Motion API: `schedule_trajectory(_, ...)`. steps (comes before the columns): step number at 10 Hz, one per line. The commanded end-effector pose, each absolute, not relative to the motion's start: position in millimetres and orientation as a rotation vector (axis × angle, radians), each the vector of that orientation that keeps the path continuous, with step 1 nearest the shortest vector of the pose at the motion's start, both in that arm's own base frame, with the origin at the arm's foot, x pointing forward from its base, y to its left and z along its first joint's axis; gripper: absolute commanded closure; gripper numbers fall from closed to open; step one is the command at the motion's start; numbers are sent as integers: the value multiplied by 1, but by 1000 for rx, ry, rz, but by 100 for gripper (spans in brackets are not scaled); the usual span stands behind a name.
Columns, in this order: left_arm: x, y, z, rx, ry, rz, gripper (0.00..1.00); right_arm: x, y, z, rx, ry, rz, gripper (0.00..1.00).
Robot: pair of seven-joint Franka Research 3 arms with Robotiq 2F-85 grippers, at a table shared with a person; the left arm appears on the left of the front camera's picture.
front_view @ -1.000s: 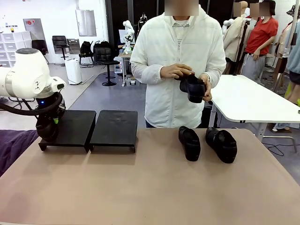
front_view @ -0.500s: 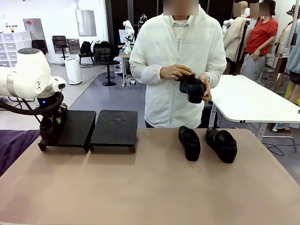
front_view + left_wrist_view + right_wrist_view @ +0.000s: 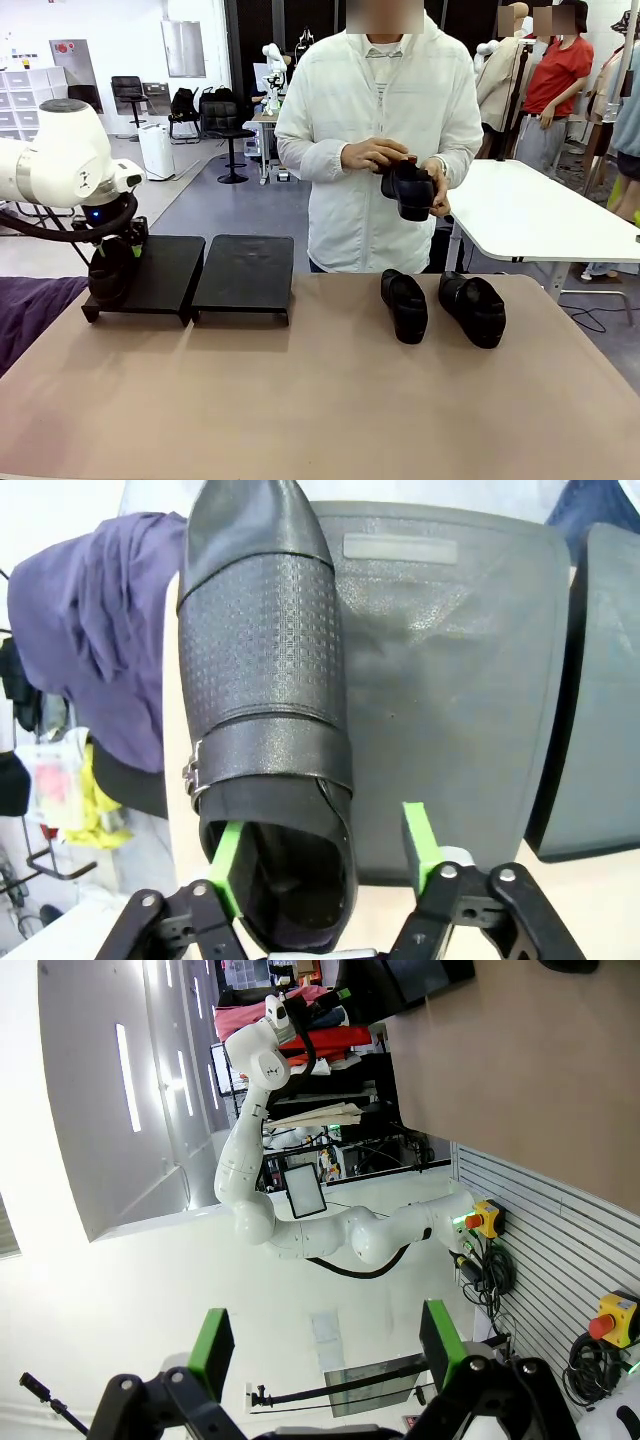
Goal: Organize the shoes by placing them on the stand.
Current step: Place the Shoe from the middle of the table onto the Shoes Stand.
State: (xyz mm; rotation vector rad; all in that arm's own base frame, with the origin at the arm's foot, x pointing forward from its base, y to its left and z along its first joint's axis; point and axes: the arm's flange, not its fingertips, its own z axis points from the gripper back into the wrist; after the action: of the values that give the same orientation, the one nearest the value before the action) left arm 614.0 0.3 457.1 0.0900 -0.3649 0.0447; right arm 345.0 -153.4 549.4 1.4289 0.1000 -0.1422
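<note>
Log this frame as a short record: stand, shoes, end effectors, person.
stand: one shoe on its left panel
left end effector: open, one pad inside that shoe's opening
right end effector: open, empty
table: two shoes, right of centre
person: holds another shoe in both hands

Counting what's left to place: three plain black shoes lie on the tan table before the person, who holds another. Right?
No: the front view shows two plain black shoes on the tan table, not three; the person does hold another shoe.
</note>
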Motion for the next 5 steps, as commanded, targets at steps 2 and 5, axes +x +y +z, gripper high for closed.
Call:
schedule_trajectory(2,568,-10,482,98,-324,26,0,344,-155,552,1424,101,-126,0)
schedule_trajectory(5,471,-12,527,16,-148,-200,0,344,-155,552,1424,101,-126,0)
